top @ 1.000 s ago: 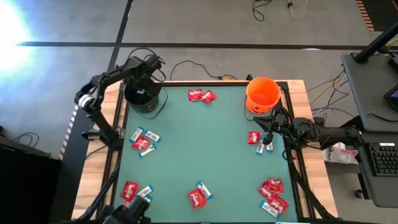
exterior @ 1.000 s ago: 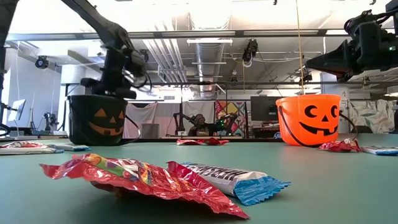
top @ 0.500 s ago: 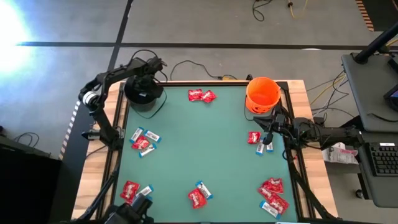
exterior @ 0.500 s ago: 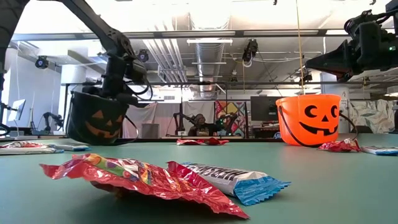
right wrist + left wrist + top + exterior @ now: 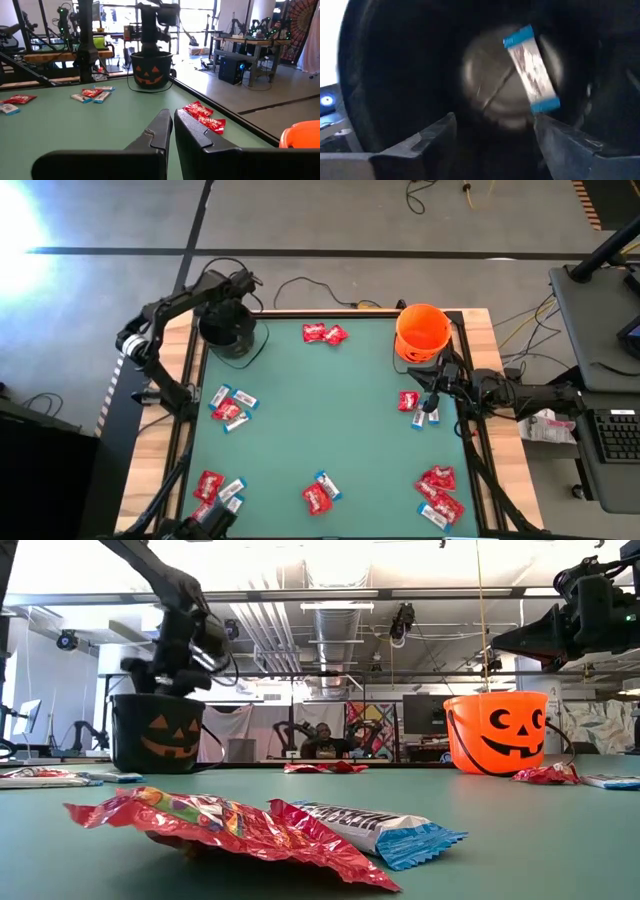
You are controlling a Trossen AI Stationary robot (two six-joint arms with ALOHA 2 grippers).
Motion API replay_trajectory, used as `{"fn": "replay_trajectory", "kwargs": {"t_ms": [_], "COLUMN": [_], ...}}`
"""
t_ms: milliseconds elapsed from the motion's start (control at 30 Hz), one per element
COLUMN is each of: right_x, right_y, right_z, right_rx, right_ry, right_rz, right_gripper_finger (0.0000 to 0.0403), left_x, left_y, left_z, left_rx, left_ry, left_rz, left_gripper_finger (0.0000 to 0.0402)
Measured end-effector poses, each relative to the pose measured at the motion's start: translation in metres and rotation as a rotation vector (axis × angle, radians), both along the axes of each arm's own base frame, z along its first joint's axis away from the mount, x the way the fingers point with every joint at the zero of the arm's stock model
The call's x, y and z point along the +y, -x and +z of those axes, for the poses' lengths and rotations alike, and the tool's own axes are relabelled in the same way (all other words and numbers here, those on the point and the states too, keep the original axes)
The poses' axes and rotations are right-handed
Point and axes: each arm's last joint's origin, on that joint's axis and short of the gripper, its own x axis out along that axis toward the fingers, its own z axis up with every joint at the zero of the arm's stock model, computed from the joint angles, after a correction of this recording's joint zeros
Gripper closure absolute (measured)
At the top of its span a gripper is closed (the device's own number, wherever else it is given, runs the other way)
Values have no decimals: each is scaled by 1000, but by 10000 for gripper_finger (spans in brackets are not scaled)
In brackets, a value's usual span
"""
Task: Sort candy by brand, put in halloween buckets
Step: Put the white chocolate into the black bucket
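Observation:
The black bucket [image 5: 228, 332] stands upright on its base at the table's far left corner. My left gripper [image 5: 495, 132] hovers over its mouth, pointing down, open, with nothing between its fingers. Below it a white-and-blue bar [image 5: 531, 70] shows inside the bucket, against its round bottom. The orange bucket [image 5: 422, 330] stands at the far right. My right gripper [image 5: 170, 120] waits level at the right edge, shut and empty. Red packets and white-and-blue bars [image 5: 232, 405] lie flat in small groups on the green table.
Candy groups lie at the far middle [image 5: 324, 333], near left [image 5: 218, 488], near middle [image 5: 320, 492], near right [image 5: 438, 492] and beside my right gripper [image 5: 418, 407]. One red packet and bar [image 5: 270, 830] lie close before the low camera. The table's middle is bare green surface.
My left gripper has risen above the black bucket's mouth. Half a second ago the bucket was tipped to one side under the gripper; now it stands upright again on the table.

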Motion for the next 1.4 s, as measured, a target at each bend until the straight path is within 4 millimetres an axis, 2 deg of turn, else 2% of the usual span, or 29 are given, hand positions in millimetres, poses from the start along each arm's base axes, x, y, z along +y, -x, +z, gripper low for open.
{"fn": "replay_trajectory", "kwargs": {"t_ms": [133, 367, 500, 600, 767, 900, 1067, 1200, 1400], "right_x": [0, 0, 0, 0, 0, 0, 0, 0, 0], "right_y": [0, 0, 0, 0, 0, 0, 0, 0, 0], "right_z": [0, 0, 0, 0, 0, 0, 0, 0, 0], "right_rx": [0, 0, 0, 0, 0, 0, 0, 0, 0], "right_ry": [0, 0, 0, 0, 0, 0, 0, 0, 0], "right_rz": [0, 0, 0, 0, 0, 0, 0, 0, 0], "right_gripper_finger": [385, 385, 385, 385, 385, 385, 385, 385, 385], "left_x": [-27, -104, -148, -178, -219, -234, -232, -227, -223], "left_y": [-1, -18, -28, -33, -40, -47, -54, -56, -63], "left_z": [27, 66, 80, 81, 61, 26, -23, -52, -80], "left_rx": [-9, -98, -186, -210, -115, -28, 56, 135, 229], "left_ry": [-13, -93, -142, -137, -82, -36, 93, 184, 299], "left_rz": [-45, -288, -475, -629, -974, -1154, -1384, -1461, -1553], "left_gripper_finger": [138, 137, 137, 138, 162, 183, 200, 205, 205]}}
